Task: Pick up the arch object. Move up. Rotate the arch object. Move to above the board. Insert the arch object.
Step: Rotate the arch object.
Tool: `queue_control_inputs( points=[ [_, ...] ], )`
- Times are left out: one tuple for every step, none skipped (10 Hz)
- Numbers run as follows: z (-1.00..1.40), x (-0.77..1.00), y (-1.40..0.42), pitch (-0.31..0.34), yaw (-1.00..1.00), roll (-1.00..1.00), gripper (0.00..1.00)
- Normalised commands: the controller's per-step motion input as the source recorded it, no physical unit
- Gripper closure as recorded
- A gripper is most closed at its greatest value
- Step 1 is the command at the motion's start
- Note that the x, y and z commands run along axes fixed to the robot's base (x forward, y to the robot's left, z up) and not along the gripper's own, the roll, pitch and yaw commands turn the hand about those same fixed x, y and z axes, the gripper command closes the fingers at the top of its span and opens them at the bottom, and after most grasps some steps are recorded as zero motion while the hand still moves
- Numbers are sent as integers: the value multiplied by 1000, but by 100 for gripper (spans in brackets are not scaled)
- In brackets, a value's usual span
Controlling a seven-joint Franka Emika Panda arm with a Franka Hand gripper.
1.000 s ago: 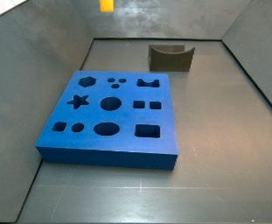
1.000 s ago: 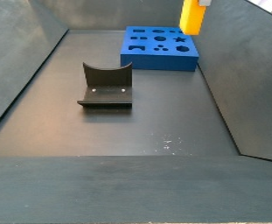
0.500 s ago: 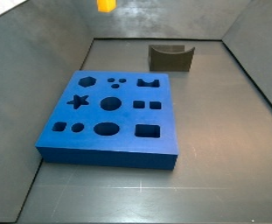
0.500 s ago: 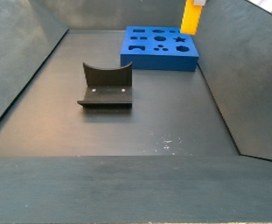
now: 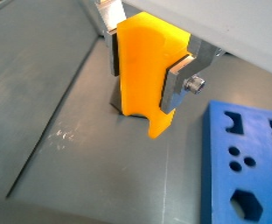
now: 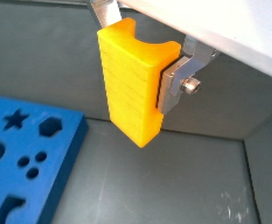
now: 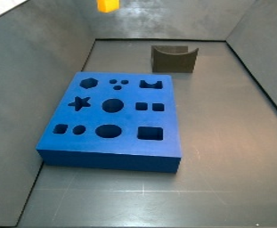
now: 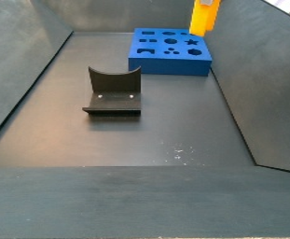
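The gripper (image 5: 144, 74) is up high over the dark enclosure floor, its flat silver fingers (image 5: 179, 77) clamped on the small bright orange-yellow arch object (image 5: 151, 74). In both wrist views the block hangs between the plates with its long axis running down toward the floor, and its arch notch runs along its whole length. The lower end pokes out well below the fingertips, clear of everything.

In a side view only the bottom of the orange block (image 7: 109, 5) shows at the top edge, well above the floor. In a side view it hangs upright (image 8: 203, 16) near the far edge of the large thick blue square board with shaped cut-outs (image 8: 172, 50). The board (image 7: 110, 120) lies flat on the floor. The dark L-shaped fixture (image 8: 111, 91) stands apart from it, nothing in it.
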Motion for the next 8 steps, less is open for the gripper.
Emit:
queue_control_inputs(
  points=[
    [-6,33,17,2,-1000,-26,100],
    [0,0,0,0,-1000,0,100],
    [0,0,0,0,-1000,0,100],
    [0,0,2,0,-1000,0,100],
    [0,0,3,0,-1000,0,100],
    [1,1,5,0,-1000,0,100],
    [2,2,8,-1,-1000,0,100],
    [2,2,9,-1,-1000,0,100]
  ],
)
